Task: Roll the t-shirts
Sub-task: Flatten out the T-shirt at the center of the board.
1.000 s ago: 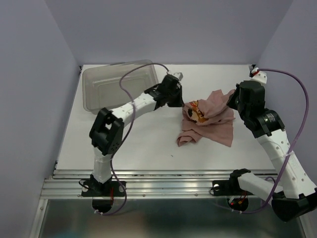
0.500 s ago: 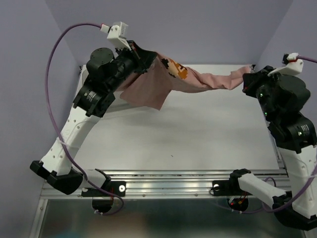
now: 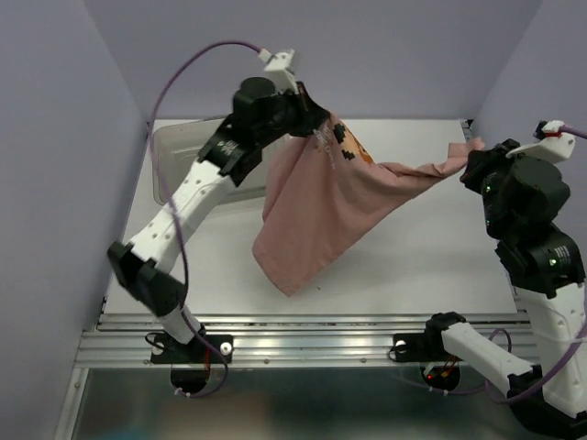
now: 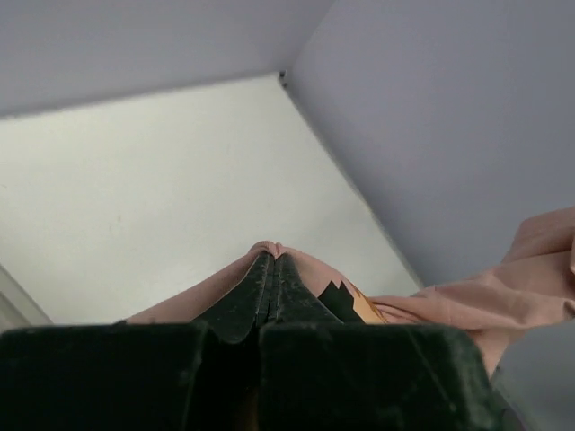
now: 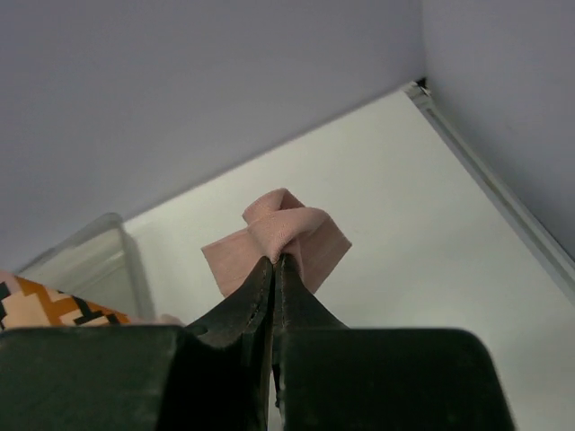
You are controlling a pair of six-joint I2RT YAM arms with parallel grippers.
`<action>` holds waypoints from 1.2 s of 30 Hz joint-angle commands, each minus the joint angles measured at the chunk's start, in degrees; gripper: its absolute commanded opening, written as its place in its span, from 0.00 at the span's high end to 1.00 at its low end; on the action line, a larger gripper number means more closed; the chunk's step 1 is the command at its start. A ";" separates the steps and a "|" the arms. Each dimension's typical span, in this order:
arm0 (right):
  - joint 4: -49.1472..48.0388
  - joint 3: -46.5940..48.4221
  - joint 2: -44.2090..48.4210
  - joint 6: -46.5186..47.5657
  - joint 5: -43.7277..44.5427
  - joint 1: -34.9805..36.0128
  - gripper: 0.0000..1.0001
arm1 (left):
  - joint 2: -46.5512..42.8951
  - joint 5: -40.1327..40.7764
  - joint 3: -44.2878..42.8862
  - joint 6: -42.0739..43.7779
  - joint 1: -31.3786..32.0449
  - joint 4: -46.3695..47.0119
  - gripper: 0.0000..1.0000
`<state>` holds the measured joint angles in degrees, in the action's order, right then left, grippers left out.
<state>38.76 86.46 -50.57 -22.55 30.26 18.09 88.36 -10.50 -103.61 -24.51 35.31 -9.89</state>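
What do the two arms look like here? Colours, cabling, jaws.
Left arm and right arm: white link shells, black joint housings. A purple cable leaves each wrist from a white plug block. Jaws are black, slim and tapered in both wrist views. Small green lights dot the right arm's black housings.

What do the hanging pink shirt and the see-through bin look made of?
The t-shirt looks like soft matte knit fabric, probably cotton: it drapes limply in folds. The bin looks like rigid greyish clear plastic, faintly glossy: the table shows through it.
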 commanded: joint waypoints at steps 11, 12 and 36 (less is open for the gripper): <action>8.17 -18.17 -13.15 -10.50 12.72 -0.24 0.04 | 30.24 6.63 -31.79 7.81 9.95 -20.45 0.09; 7.39 -17.99 -13.76 -10.33 12.46 -0.24 0.04 | 23.77 8.38 -27.21 7.73 9.95 -16.78 0.07; -5.63 -21.50 -16.76 -9.53 -9.60 -0.24 0.00 | 5.06 20.78 39.63 -26.02 21.64 -17.61 0.17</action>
<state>36.91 64.99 -68.12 -31.44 23.38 18.06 93.14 6.98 -62.63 -47.11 56.10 -25.39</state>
